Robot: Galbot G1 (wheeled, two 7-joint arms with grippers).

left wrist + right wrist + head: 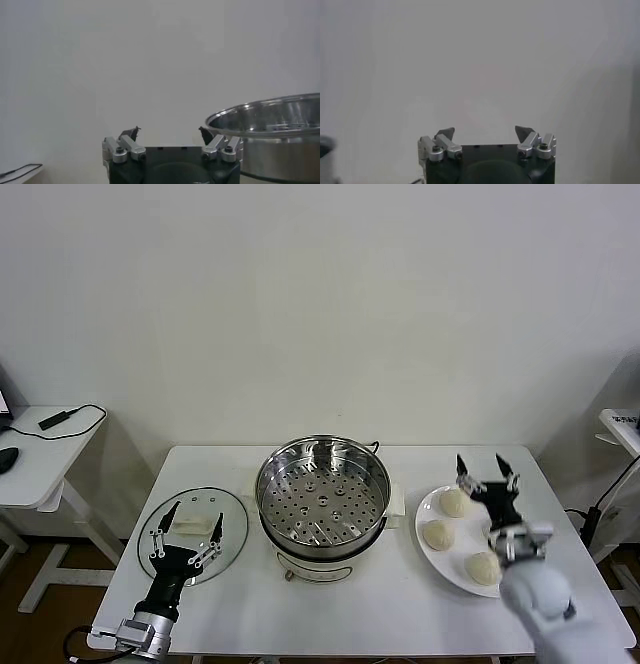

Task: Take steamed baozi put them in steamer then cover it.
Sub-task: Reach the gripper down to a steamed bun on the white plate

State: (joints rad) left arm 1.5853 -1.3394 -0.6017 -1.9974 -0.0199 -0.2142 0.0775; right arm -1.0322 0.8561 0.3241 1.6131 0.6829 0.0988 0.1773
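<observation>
The steamer [323, 494], a shiny steel pot with an empty perforated tray, stands mid-table; its rim also shows in the left wrist view [270, 125]. Three baozi [453, 502] [436, 534] [483, 567] lie on a white plate [424, 506] to its right; a fourth is not visible. My right gripper [480, 459] [484, 130] is open and empty, held above the plate's far side. The glass cover [160, 529] with its white handle lies flat to the left of the pot. My left gripper [197, 514] [168, 130] is open and empty high above the cover.
The white table [350, 614] carries everything. A white side table [40, 444] with a black cable stands at the far left, and another table's corner [625, 424] is at the far right. A plain wall is behind.
</observation>
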